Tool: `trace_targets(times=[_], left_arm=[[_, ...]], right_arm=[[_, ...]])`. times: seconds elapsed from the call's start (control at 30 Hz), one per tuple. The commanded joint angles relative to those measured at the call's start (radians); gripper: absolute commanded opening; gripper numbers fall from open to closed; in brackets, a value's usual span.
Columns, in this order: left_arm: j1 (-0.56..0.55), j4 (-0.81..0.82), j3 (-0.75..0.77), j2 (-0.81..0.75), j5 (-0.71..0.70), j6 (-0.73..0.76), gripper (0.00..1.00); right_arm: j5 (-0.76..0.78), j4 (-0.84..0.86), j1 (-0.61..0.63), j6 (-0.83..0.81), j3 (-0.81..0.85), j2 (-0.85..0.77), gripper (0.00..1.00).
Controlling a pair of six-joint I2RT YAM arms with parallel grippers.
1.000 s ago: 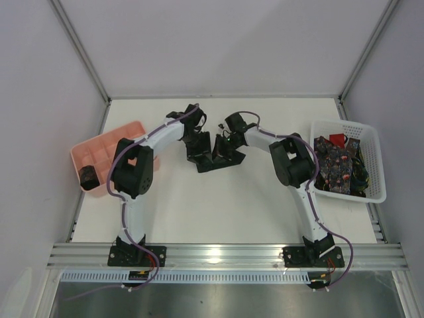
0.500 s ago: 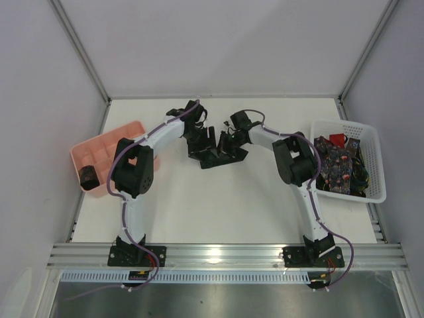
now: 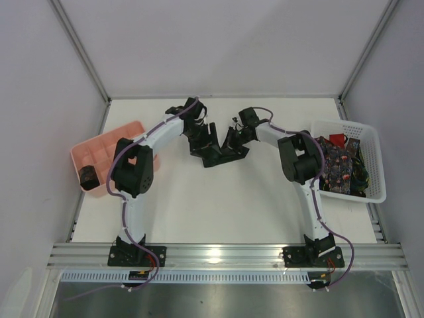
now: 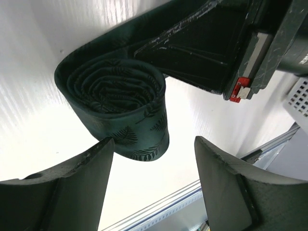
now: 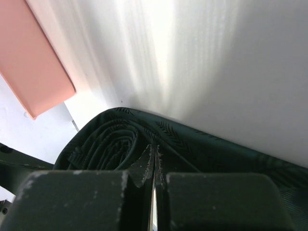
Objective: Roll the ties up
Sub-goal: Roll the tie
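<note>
The left gripper's (image 4: 154,147) jaws stood spread wide, one finger (image 4: 62,187) on each side of the green tie (image 4: 115,96). The near finger's tip was just beside the roll's lower edge; whether it touched could not be told. The right gripper's (image 5: 154,168) jaws were pressed together, their tips down against the flat tail of that tie. Whether any cloth was caught between them could not be told.

The tie was dark green with a faint fern-leaf print. Most of it was wound into a snug spiral, its layers plain at the open end, with the outer wrap running off as a flat band under the right gripper. It lay on the white table (image 3: 218,205), between the two grippers, toward the far middle.

To the right, other ties (image 3: 338,165) were heaped in a white basket (image 3: 379,159). To the left, a small dark coil (image 3: 88,177) sat in a near compartment of the pink tray (image 3: 99,147).
</note>
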Motion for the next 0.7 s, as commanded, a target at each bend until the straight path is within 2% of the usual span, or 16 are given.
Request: trace_targets(times=[0.0,0.37,0.67], left_arm=[[0.014,0.021,0.068,0.017,0.037,-0.036,0.73],[0.011,0.142,0.071,0.071,0.151,-0.113,0.73],[-0.004,0.264,0.07,0.114,0.212,-0.12,0.73]], right_arm=[[0.0,0.021,-0.014,0.018,0.015,-0.01,0.0],[0.035,0.011,-0.043,0.008,-0.019,-0.056,0.0],[0.066,-0.008,-0.134,-0.025,-0.114,-0.15,0.0]])
